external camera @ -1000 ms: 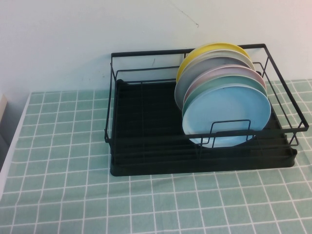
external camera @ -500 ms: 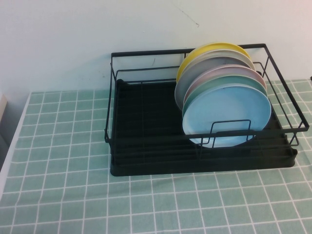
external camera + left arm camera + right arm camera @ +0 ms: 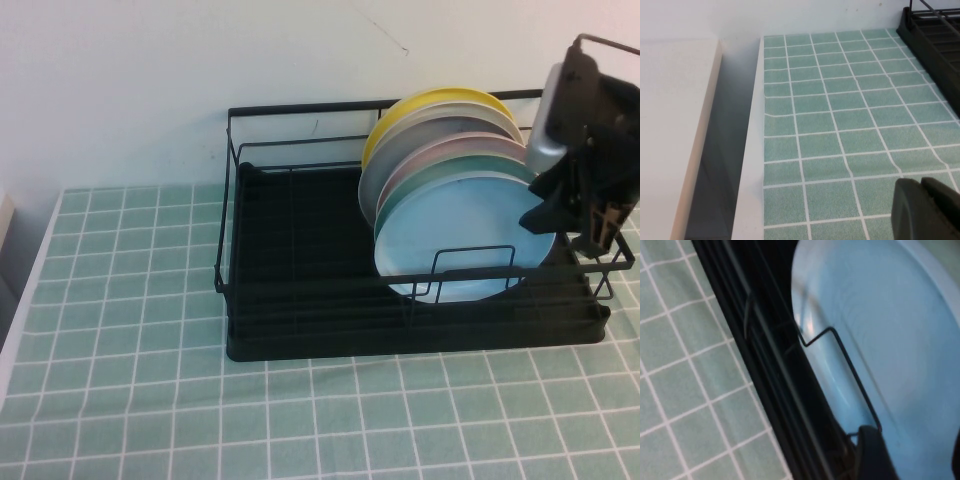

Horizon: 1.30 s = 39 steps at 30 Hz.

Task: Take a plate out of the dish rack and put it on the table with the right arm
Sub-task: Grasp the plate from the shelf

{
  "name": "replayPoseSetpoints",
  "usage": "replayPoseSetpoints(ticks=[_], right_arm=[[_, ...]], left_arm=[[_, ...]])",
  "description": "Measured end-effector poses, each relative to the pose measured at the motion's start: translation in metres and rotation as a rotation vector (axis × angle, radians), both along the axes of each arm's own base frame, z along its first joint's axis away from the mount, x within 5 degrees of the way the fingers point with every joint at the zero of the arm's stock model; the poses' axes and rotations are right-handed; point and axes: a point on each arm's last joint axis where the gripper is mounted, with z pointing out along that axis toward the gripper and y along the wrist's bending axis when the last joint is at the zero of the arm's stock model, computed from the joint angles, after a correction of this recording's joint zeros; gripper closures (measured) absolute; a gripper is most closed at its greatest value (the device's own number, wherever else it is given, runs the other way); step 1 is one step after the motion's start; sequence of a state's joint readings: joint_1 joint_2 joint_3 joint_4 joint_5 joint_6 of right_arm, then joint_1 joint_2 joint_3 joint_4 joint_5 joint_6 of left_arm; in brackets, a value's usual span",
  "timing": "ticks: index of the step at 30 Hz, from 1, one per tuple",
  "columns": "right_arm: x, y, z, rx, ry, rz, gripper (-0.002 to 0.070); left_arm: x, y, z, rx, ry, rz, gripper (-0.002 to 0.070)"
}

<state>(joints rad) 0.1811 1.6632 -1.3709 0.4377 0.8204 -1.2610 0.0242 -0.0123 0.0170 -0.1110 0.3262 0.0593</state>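
Note:
The sky-blue plate (image 3: pixel 465 235) stands upright at the front of a row of plates in the right half of the black wire dish rack (image 3: pixel 300 260). My right gripper (image 3: pixel 575 222) hangs just right of the plate's rim, over the rack's right end. In the right wrist view its fingers are spread wide, with the plate (image 3: pixel 880 340) showing between them, so the gripper (image 3: pixel 912 455) is open and holds nothing. My left gripper (image 3: pixel 921 184) is shut and empty, well above the green tiled table (image 3: pixel 840 125), to the left of the rack (image 3: pixel 935 35).
Behind the blue plate stand a mint-green plate (image 3: pixel 470 165), a pink-rimmed plate (image 3: pixel 440 150), a grey plate (image 3: pixel 450 125) and a yellow plate (image 3: pixel 430 100). The rack's left half holds nothing. The table's left edge (image 3: pixel 752 165) drops to a gap beside a white counter (image 3: pixel 675 125).
My right arm has come into the high view from the right and now hangs by the blue plate's right rim. The plates and the rack have not moved.

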Motion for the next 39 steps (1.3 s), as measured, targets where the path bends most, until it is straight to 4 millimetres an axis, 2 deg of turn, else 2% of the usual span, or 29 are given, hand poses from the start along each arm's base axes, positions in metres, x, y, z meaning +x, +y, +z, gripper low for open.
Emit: replayPoseSetpoints(ticks=[2,6,12,18,21,24,25,27,35,39], right_arm=[[0.004,0.007,-0.006,-0.005,-0.019,0.015,0.0325],[0.012,0.009,-0.009,-0.001,-0.070,-0.006,0.0302],[0.020,0.009,-0.015,0.002,-0.094,-0.030,0.0300],[0.031,0.010,-0.030,0.000,-0.095,-0.053,0.0310],[0.035,0.010,-0.035,-0.003,-0.101,-0.064,0.0370],[0.037,0.010,-0.035,-0.003,-0.123,-0.074,0.0491],[0.039,0.010,-0.034,-0.003,-0.138,-0.079,0.0556],[0.041,0.009,-0.033,-0.006,-0.164,-0.083,0.0608],[0.041,0.009,-0.031,-0.006,-0.173,-0.083,0.0611],[0.036,0.008,-0.018,-0.001,-0.206,-0.078,0.0612]], left_arm=[[0.000,0.000,0.000,0.000,0.000,0.000,0.0678],[0.000,0.000,0.000,0.000,0.000,0.000,0.0678],[0.000,0.000,0.000,0.000,0.000,0.000,0.0678],[0.000,0.000,0.000,0.000,0.000,0.000,0.0678],[0.000,0.000,0.000,0.002,0.000,-0.001,0.0678],[0.000,0.000,0.000,0.002,0.000,-0.001,0.0678],[0.000,0.000,0.000,0.002,0.000,-0.001,0.0678],[0.000,0.000,0.000,0.002,0.000,-0.001,0.0678],[0.000,0.000,0.000,0.002,0.000,-0.001,0.0678],[0.000,0.000,0.000,0.002,0.002,-0.001,0.0678]])
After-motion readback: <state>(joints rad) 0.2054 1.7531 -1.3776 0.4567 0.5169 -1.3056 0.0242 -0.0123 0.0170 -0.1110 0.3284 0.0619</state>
